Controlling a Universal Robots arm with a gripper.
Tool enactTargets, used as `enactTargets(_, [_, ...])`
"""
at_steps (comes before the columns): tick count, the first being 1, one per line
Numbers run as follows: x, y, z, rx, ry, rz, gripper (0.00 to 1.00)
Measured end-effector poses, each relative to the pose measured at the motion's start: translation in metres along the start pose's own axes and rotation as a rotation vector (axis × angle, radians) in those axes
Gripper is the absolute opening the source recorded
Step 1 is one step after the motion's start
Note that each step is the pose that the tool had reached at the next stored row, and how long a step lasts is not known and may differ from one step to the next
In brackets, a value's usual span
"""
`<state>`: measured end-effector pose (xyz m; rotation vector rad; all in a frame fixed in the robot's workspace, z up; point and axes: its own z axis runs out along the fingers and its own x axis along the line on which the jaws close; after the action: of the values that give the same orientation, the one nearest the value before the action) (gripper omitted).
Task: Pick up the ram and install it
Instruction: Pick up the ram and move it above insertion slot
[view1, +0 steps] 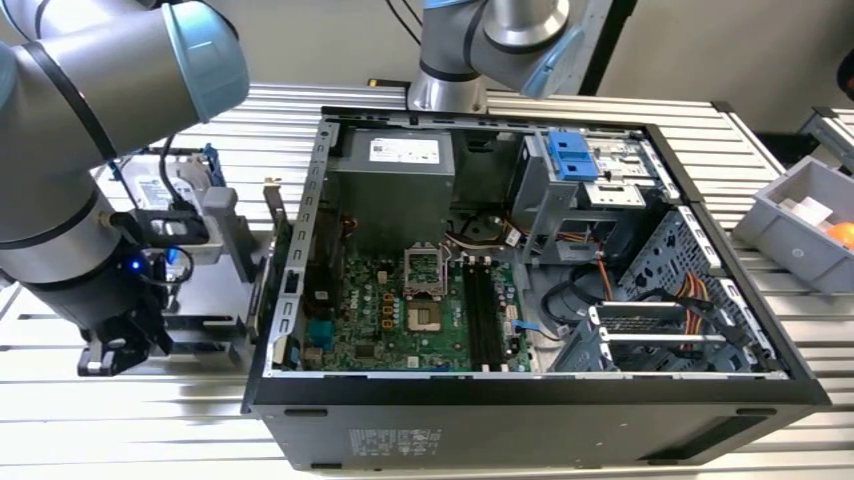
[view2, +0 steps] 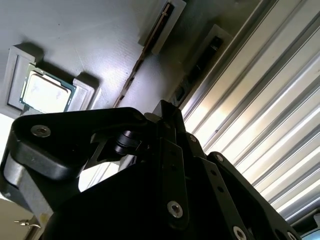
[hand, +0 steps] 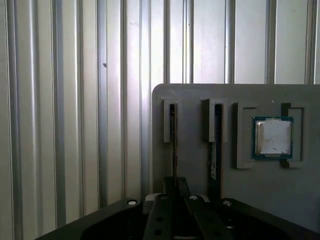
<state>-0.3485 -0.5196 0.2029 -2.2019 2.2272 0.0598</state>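
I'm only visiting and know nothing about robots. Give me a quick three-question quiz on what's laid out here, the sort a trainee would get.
1. True or false: the computer case is closed up.
2. In the first wrist view, how many narrow slots of the grey holder have a ram standing on edge in them?
3. What square silver part lies in the holder's recess beside those slots?

Key
1. False: it lies open, with the motherboard showing.
2. Two.
3. The processor chip.
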Motion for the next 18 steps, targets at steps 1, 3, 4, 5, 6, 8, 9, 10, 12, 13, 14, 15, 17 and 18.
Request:
enactTargets(1, [0.0, 0.0, -0.0009, 0.0001, 0.0, 0.0, 0.0])
enactTargets(3, [-0.0001, 0.0001, -0.0025, 0.0001, -0.0001, 0.0, 0.0])
enactTargets(4, [-0.0001, 0.0001, -0.0033, 0.0001, -0.0001, 0.0, 0.0])
enactTargets(5, [-0.0002, 0.0001, -0.004, 0.0001, -0.0001, 0.0, 0.0])
enactTargets(6, [-0.0001, 0.0001, -0.0048, 0.0, 0.0001, 0.0, 0.0])
enactTargets(8, [-0.0002, 0.0001, -0.0064, 0.0001, 0.0001, 0.0, 0.0])
enactTargets(9, [-0.0002, 0.0002, -0.0075, 0.0001, 0.0001, 0.0, 0.0])
enactTargets(10, [-0.0003, 0.0002, -0.0085, 0.0, 0.0001, 0.0, 0.0])
enactTargets(12, [-0.0003, 0.0002, -0.0101, 0.0002, -0.0001, 0.0, 0.0])
enactTargets(13, [-0.0004, 0.0002, -0.0109, 0.0001, 0.0, 0.0, 0.0])
enactTargets(14, [-0.0004, 0.0002, -0.0117, 0.0001, 0.0, 0.0, 0.0])
enactTargets(15, [-0.0004, 0.0003, -0.0126, 0.0001, 0.0, 0.0, 0.0])
enactTargets(17, [-0.0005, 0.0003, -0.0145, 0.0002, 0.0, 0.0, 0.0])
enactTargets(18, [-0.0005, 0.0003, -0.0154, 0.0001, 0.0, 0.0, 0.0])
